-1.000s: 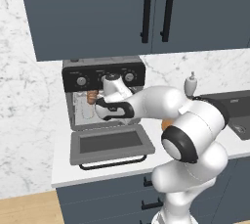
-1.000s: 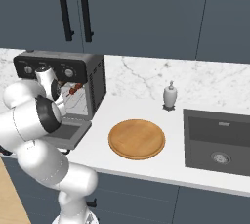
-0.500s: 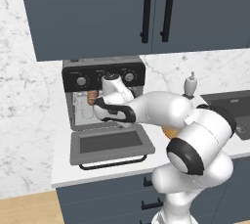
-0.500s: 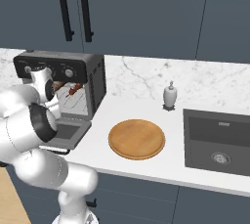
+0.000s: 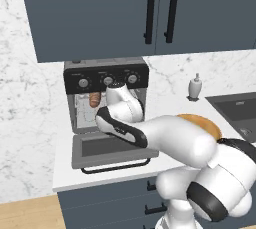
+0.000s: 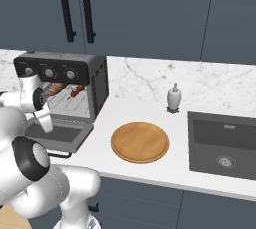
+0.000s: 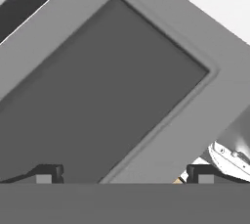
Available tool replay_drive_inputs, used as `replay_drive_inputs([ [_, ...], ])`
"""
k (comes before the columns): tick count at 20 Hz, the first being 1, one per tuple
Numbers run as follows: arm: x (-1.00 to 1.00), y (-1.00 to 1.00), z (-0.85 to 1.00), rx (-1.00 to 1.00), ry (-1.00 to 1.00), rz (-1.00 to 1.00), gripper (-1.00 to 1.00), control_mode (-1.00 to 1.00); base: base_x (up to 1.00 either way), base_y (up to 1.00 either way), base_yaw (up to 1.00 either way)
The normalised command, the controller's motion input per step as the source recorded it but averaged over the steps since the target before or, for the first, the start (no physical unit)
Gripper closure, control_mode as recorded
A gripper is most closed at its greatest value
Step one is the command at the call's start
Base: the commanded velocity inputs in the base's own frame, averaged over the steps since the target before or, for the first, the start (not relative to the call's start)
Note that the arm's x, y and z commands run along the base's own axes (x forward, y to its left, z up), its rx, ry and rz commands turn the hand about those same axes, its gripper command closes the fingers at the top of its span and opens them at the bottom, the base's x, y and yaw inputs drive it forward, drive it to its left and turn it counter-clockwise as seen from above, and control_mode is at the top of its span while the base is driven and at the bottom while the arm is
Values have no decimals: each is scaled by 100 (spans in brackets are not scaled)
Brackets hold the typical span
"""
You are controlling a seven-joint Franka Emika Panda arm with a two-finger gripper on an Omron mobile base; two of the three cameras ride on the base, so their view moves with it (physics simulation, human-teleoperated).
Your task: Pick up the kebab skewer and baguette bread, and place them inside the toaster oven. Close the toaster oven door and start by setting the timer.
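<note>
**A:** So where are we? We see the oven [image 6: 75, 90] with its door [image 5: 112, 149] dropped flat toward us. The baguette [image 5: 94, 99] sits on the rack, left side, and the skewer [image 6: 76, 91] lies beside it on the right. Both are already in.

**B:** Yep, so closing the door looks like our step. The gripper [image 7: 122, 173] hangs just above the door glass, fingers spread wide, grasping nothing.

**A:** How do we do it well?

**B:** We'd get under the near edge by the handle [image 5: 116, 166] and swing it up around the hinge, pushing gently so the oven doesn't slide back.

**A:** Counts?

**B:** One oven, one door, one baguette, one skewer, three knobs [image 5: 107, 80], one wooden plate [image 6: 140, 141], one soap bottle [image 6: 173, 97], one sink [image 6: 224, 144].
</note>
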Motion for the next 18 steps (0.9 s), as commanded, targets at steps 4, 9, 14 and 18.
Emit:
replay_drive_inputs([
  [4, -95, 0, 0, 0, 28, 23, -100, -100, 0, 0, 0],
  [9, -96, 8, 0, 0, 22, 26, -100, -100, 0, 0, 0],
  [14, -89, 38, -13, 0, 5, 23, -100, -100, 0, 0, 0],
  [18, -10, 49, -10, 2, 0, 10, -100, -100, 0, 0, 0],
])
